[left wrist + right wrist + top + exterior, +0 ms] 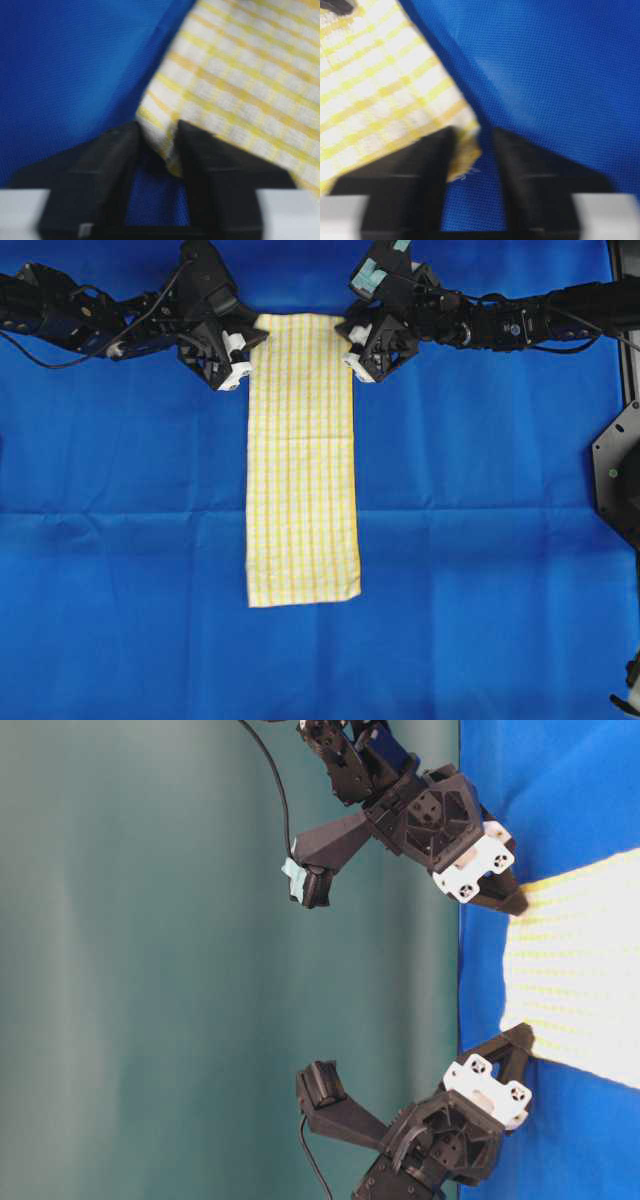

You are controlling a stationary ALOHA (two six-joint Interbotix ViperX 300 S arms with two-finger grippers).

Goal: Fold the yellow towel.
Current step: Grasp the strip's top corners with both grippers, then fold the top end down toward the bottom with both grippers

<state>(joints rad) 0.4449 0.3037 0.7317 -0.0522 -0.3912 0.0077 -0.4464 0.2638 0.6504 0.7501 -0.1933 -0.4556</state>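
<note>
Both pincers (157, 150) (472, 150) straddle yellow towel (300, 460) corners.

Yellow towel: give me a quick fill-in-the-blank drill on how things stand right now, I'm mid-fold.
1. The yellow towel lies flat on a large ____ cloth.
2. The left gripper and the right gripper flank the towel's ____ end in the overhead view.
3. In the left wrist view, a towel ____ sits between the fingers.

Missing words: blue; top; corner
</note>
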